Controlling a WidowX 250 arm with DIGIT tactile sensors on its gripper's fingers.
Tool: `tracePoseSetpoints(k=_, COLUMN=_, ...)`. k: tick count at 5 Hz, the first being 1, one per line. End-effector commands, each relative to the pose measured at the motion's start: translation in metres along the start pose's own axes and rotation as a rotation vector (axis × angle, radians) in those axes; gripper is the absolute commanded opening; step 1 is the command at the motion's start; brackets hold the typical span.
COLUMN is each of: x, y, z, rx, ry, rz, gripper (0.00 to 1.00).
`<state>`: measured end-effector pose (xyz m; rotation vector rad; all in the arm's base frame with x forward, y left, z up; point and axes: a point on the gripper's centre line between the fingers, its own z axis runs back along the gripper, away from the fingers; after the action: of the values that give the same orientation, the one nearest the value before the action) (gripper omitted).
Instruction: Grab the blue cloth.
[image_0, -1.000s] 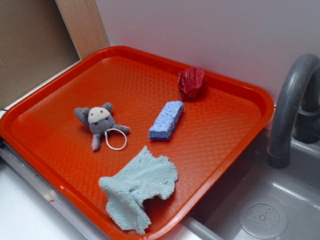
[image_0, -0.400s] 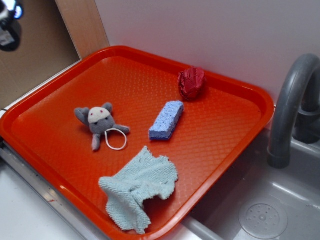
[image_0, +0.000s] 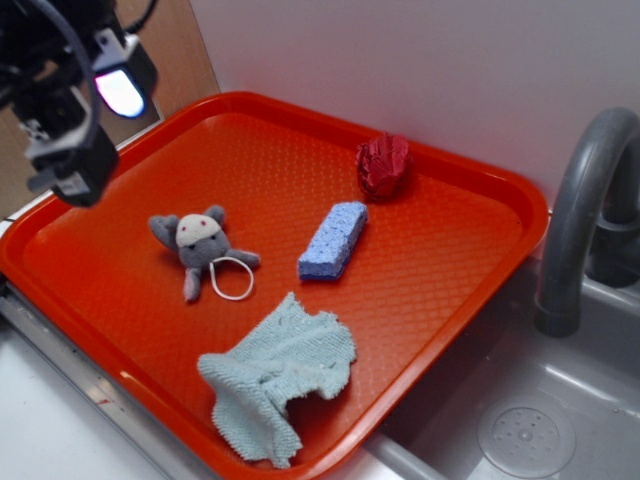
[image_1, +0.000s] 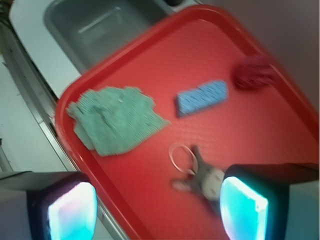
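Note:
The blue cloth (image_0: 278, 385) is a pale blue-green terry washcloth, crumpled near the front edge of the orange tray (image_0: 440, 260). The wrist view shows the cloth (image_1: 114, 119) at upper left, blurred. My gripper (image_0: 90, 125) hangs high over the tray's far left corner, well away from the cloth. It is open, with nothing between its glowing pads (image_1: 243, 206). In the wrist view the gripper (image_1: 157, 210) sits above the tray's edge, close to the grey plush toy.
A grey plush toy (image_0: 200, 245) with a white loop lies left of centre. A blue sponge block (image_0: 333, 240) sits mid-tray, and a red knitted ball (image_0: 384, 165) rests near the back rim. A grey sink (image_0: 520, 420) and faucet (image_0: 585, 210) stand to the right.
My gripper has come into the exterior view from the upper left, moving down and right over the tray's corner. The objects on the tray have not moved.

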<state>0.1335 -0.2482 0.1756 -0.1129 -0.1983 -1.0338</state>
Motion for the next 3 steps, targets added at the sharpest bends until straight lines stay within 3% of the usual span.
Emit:
tracePoseSetpoints(k=1, x=0.011, y=-0.032, z=-0.03, rx=-0.135, ry=0.004, rz=-0.157, gripper=1.0)
tracePoseSetpoints(k=2, x=0.009, y=-0.039, z=-0.056, rx=-0.193, ry=0.024, rz=-0.214, gripper=1.0)
tracePoseSetpoints(k=3, x=0.007, y=-0.046, z=-0.074, rx=-0.208, ry=0.076, rz=-0.248, gripper=1.0)
